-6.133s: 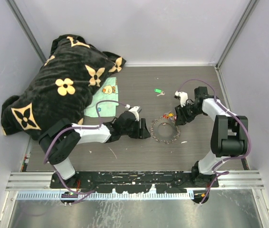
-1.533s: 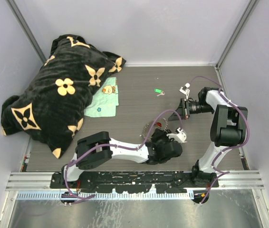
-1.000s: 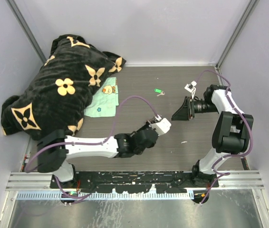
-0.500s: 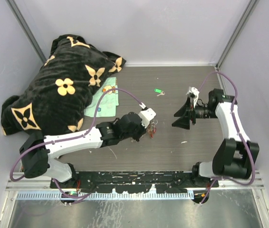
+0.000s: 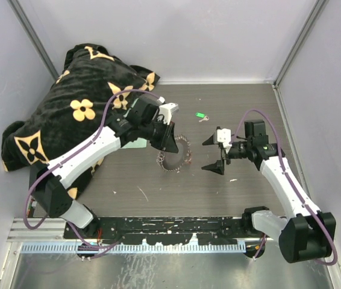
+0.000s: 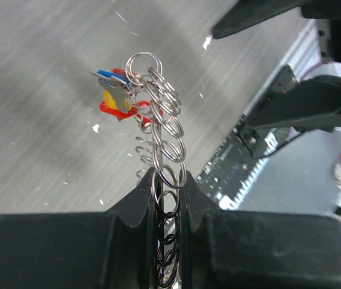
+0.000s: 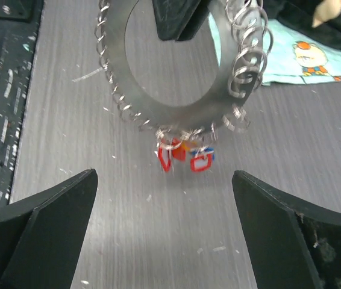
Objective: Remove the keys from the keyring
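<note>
The keyring [image 7: 170, 115], a flat dark-grey disc with a hollow centre and wire loops around its rim, hangs upright above the table [image 5: 249, 102], its upper edge clamped in the left gripper [image 6: 165, 192]. Red-, orange- and blue-tagged keys [image 7: 185, 155] dangle from its lowest loops. A green-tagged key [image 5: 200, 115] lies on the table, well apart.

No words, numbers or brand names can be read anywhere. The black plush blanket [image 5: 68, 120] at the far left bears only tan flower and star motifs. The pale green cloth [image 7: 303, 69] beside it shows a small cartoon figure, no lettering.
</note>
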`<state>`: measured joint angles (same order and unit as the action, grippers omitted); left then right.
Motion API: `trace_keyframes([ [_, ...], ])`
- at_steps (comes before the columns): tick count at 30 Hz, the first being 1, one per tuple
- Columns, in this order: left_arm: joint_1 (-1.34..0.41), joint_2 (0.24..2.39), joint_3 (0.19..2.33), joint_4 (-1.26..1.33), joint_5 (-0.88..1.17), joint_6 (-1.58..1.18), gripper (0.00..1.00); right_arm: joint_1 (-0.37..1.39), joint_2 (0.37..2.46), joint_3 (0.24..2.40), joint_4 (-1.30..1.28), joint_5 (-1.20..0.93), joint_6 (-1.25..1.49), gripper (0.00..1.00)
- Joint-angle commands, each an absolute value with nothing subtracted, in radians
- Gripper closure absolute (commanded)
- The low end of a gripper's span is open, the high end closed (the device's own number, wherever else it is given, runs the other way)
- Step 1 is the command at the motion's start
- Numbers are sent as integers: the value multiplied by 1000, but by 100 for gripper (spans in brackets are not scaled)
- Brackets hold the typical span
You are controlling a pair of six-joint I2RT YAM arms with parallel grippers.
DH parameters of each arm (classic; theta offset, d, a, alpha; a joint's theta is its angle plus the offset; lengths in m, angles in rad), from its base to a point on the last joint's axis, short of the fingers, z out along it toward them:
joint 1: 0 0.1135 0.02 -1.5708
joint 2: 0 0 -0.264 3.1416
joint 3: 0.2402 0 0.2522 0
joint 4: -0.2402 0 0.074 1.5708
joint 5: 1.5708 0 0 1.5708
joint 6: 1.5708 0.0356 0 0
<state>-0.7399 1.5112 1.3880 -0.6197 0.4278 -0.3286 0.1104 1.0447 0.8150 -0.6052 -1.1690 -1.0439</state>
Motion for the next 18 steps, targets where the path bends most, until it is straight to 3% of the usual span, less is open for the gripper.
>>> trace_keyframes([
  [1, -742, 1559, 1509, -817, 639, -290, 100, 160, 1057, 825, -415, -1236, -882, 0],
  [8, -744, 1655, 1693, -1040, 657, -195, 100, 163, 1046, 732, -144, -1246, -495, 0],
  [18, -809, 1798, 1963, -1309, 618, -61, 100, 225, 1089, 649, 103, -1282, -236, 0],
])
